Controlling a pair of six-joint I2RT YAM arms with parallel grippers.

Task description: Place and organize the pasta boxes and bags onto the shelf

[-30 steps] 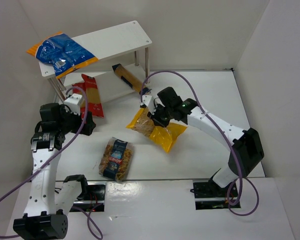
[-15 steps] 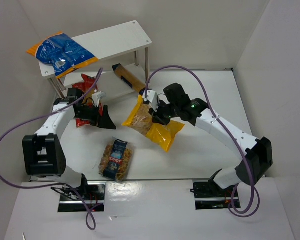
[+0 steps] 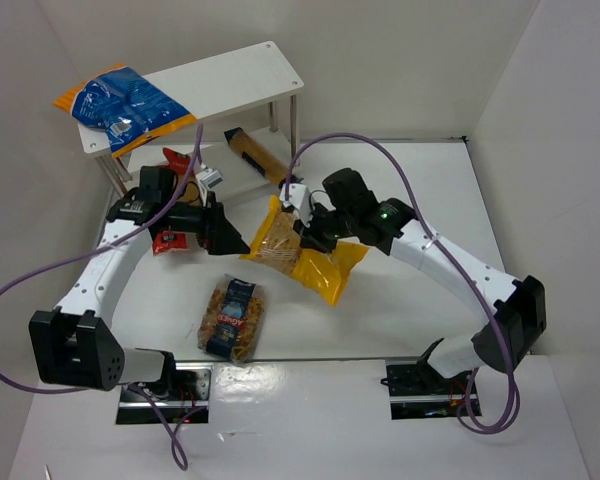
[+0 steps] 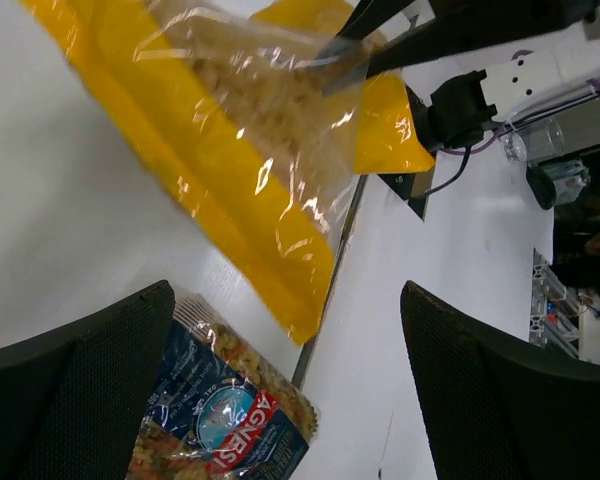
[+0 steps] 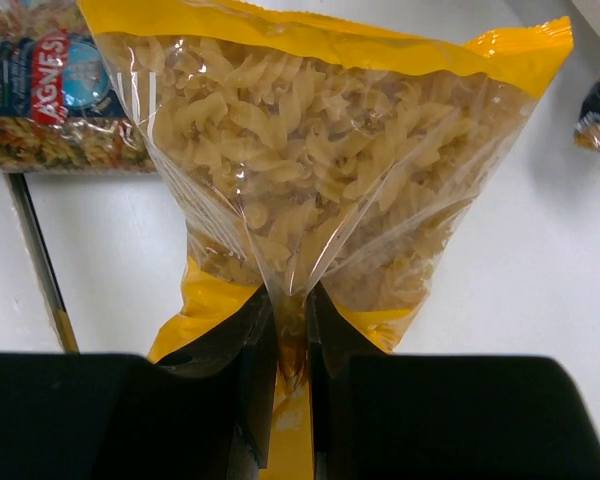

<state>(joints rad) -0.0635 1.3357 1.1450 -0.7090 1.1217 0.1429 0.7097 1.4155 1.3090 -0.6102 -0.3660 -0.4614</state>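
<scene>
The right fingers [image 5: 258,335] pinch a fold of the yellow bag [image 5: 300,150] at its clear window, holding it seemingly clear of the bench [image 3: 410,200], ready to carry to the shelf [image 3: 210,80] nearby. The left fingers [image 4: 80,400] gape wide and empty, facing the bag.

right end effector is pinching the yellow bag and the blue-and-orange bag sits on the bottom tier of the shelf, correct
Not quite. The blue-and-orange bag lies on the top tier of the shelf, overhanging its left end, not on the bottom tier; the top external view shows it. The right end effector does pinch the yellow bag.
</scene>
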